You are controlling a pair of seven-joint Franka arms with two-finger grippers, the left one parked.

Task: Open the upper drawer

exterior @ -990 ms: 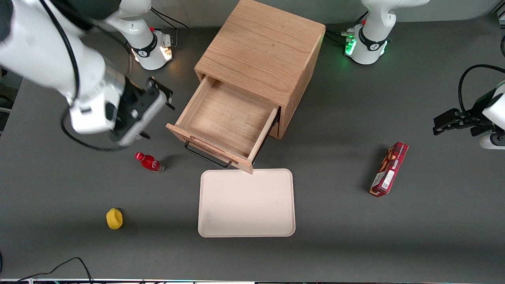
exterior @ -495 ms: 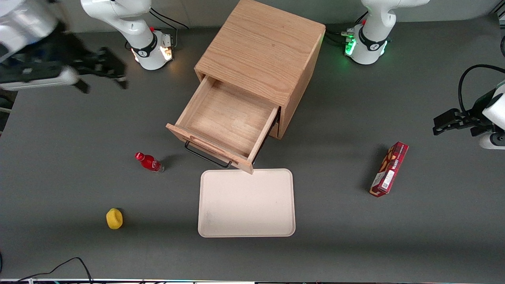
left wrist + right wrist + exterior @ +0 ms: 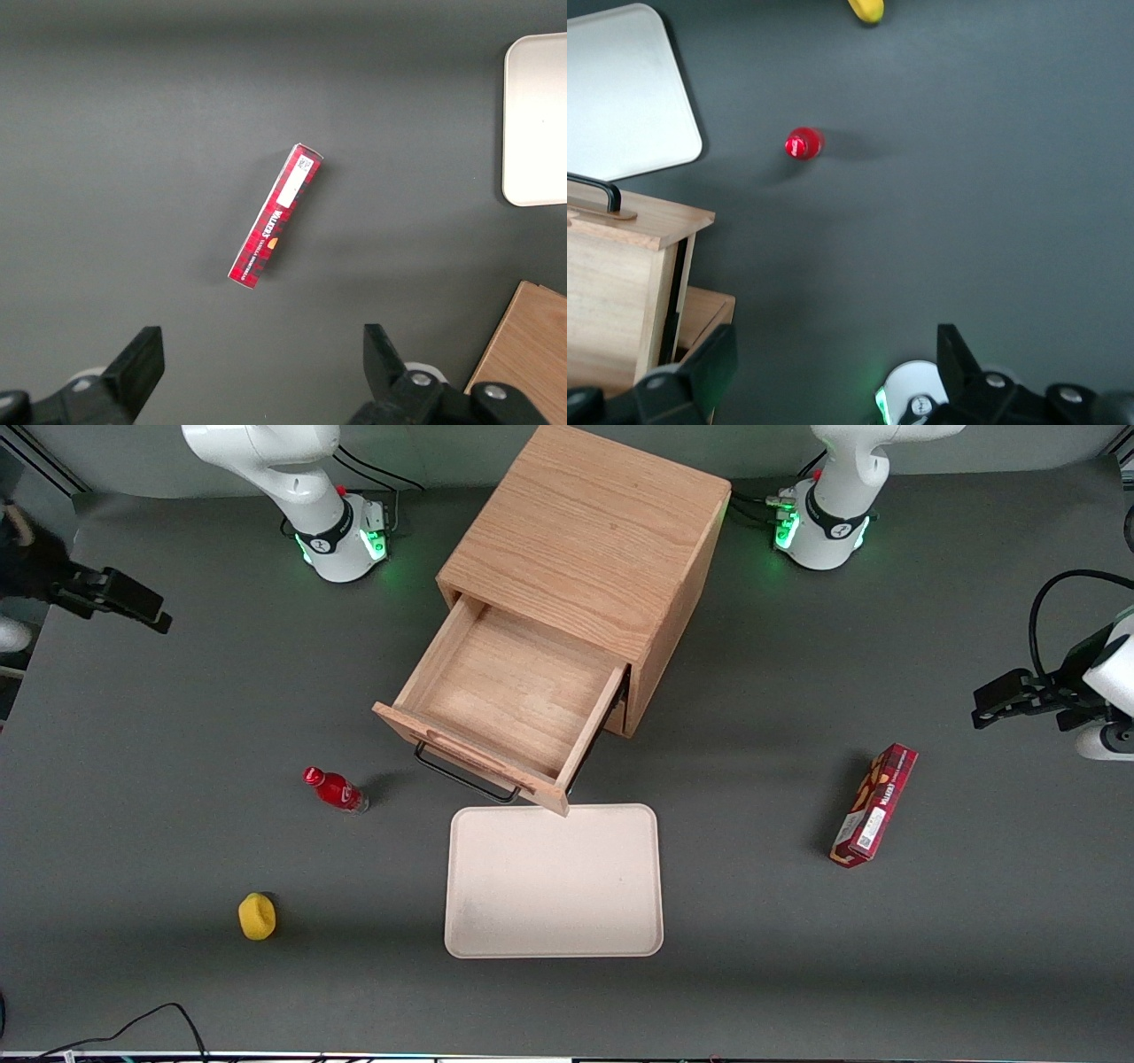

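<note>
The upper drawer [image 3: 514,691] of the oak cabinet [image 3: 585,540] stands pulled well out, its tray empty. Its black wire handle [image 3: 465,779] hangs over the table just short of the tray. In the right wrist view the drawer's front edge [image 3: 638,226] and handle [image 3: 594,190] show. My right gripper [image 3: 146,609] hovers far from the drawer, at the working arm's end of the table. It is open [image 3: 833,354], its fingers wide apart over bare table with nothing between them.
A cream tray [image 3: 554,881] lies in front of the drawer. A red bottle [image 3: 335,789] stands beside the handle, and a yellow object [image 3: 257,916] lies nearer the camera. A red box [image 3: 874,804] lies toward the parked arm's end. The working arm's base [image 3: 341,540] stands beside the cabinet.
The right arm has swung away from beside the open drawer, out to the working arm's end of the table and farther from the camera. The drawer has not moved.
</note>
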